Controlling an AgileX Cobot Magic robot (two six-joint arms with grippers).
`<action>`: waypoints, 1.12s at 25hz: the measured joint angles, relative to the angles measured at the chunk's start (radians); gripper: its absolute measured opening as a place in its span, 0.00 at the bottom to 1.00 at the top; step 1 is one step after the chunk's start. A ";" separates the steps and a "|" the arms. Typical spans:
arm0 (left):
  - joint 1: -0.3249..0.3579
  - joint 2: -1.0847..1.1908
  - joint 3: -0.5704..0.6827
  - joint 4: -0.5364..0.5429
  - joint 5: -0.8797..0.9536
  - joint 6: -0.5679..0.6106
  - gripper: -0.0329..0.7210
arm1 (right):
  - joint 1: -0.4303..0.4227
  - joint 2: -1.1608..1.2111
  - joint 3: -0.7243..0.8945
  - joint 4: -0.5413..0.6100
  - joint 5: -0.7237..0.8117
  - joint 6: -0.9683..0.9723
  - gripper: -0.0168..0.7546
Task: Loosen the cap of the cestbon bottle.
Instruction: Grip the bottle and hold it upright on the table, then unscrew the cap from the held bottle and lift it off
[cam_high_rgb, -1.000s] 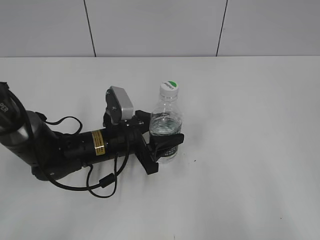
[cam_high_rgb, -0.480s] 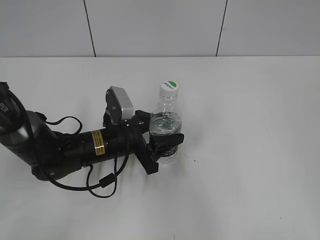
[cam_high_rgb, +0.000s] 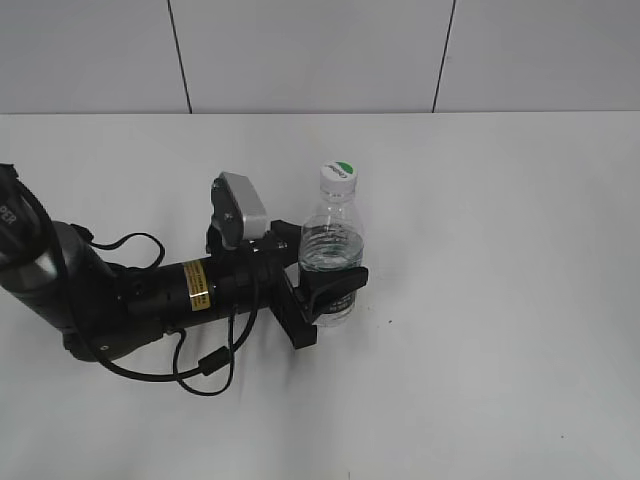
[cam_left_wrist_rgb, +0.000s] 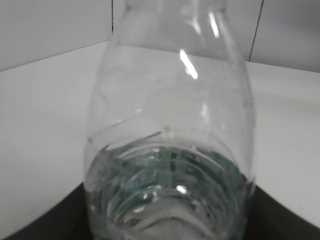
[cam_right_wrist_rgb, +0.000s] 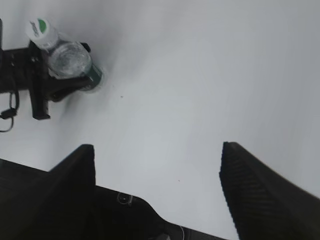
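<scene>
cestbon bottle (cam_high_rgb: 331, 247) upright inside left pincer (cam_high_rgb: 326, 285).

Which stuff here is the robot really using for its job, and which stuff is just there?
For the job:
- bottle, standing upright
- cap, on the bottle
- left pincer, clamped round the bottle's lower part
- right pincer, open, away from the bottle

Just there:
- table
- wall

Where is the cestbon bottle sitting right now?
In the exterior view the cestbon bottle stands upright just left of the table's centre, gripped low by the left gripper, cap on.
</scene>
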 joint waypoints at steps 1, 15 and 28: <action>0.000 0.000 0.000 0.000 0.000 0.000 0.58 | 0.005 0.040 -0.041 0.011 0.000 0.000 0.79; 0.000 0.000 0.000 0.000 -0.001 0.000 0.58 | 0.287 0.519 -0.388 0.008 0.006 0.045 0.79; 0.000 0.000 0.000 0.000 -0.001 0.000 0.58 | 0.395 0.759 -0.454 0.017 0.008 0.078 0.79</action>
